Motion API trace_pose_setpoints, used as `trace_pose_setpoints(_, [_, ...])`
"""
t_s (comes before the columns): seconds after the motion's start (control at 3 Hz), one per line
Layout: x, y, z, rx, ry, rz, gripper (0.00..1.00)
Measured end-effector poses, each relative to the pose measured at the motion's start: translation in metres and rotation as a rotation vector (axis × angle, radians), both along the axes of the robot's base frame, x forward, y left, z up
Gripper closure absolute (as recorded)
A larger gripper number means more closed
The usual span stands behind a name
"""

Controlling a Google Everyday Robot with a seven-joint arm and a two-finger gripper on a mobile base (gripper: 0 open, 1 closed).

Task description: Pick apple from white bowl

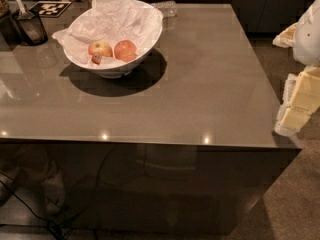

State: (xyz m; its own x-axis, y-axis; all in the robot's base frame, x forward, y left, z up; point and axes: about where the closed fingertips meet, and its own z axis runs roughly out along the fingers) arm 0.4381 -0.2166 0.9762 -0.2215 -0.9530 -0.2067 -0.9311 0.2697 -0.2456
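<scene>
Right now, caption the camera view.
Gripper hangs right of the table; red-orange apple lies in paper-lined white bowl beside paler apple.

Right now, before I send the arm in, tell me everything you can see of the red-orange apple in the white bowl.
The apple is round, almost evenly red-orange, with smooth, slightly glossy skin. It sits in the white bowl, on crumpled white paper, just to the right in the view of a paler yellow-and-red apple, close beside or touching it. Nothing covers it. The gripper is far off, past the right edge of the table.
</scene>
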Motion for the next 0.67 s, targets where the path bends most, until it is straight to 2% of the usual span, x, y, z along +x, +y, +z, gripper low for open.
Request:
trace_pose_setpoints(0.33, [0.0,0.0,0.0,0.0,0.0,0.0,0.0])
trace_pose_setpoints(0.67, [0.025,0.019,0.015,-0.01,0.001,0.01,0.0])
